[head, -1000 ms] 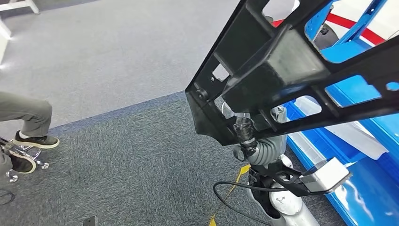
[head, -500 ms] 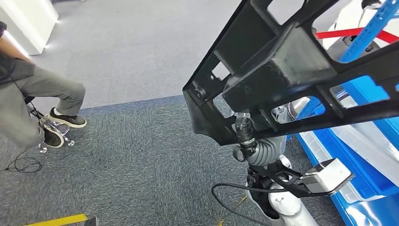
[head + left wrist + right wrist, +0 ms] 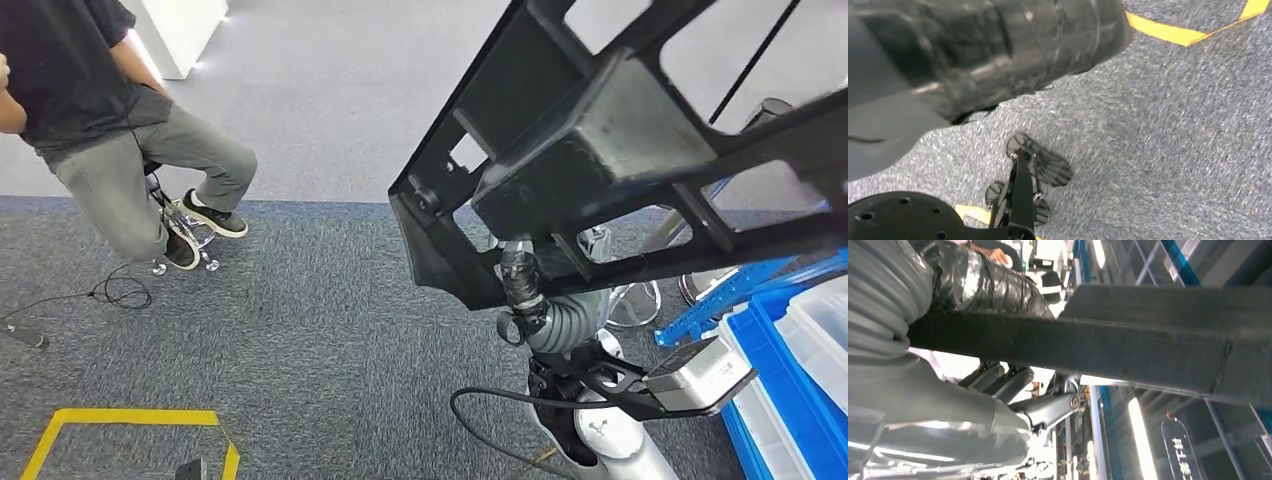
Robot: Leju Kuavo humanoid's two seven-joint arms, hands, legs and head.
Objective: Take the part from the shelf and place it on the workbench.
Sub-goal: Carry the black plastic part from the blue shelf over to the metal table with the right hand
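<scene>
Part: a large black plastic frame (image 3: pixel 620 140) with open cut-outs and a boxy middle section, held high in the air in front of the robot, tilted, well above the floor; in the right wrist view one long dark bar of it (image 3: pixel 1128 347) runs across the picture.
Floor: dark grey carpet (image 3: pixel 300 340) near the robot, paler grey carpet beyond it; a yellow tape outline (image 3: pixel 120 425) lies on the dark carpet to the robot's lower left.
Person: a seated person (image 3: pixel 110 120) in a dark top and grey trousers, on a stool at the far left, well apart from the robot.
Bins: blue bins (image 3: pixel 790 400) with pale trays in them at the lower right, beside a blue frame.
Right hand: the right hand (image 3: pixel 520 285) reaches up under the part's lower edge; in the right wrist view its fingers (image 3: pixel 1013 385) are wrapped round the bar, gripping it.
Left hand: the left hand (image 3: pixel 963 60) is a blurred dark shape close to the camera, hanging over the carpet; whether its fingers are spread or curled cannot be told.
</scene>
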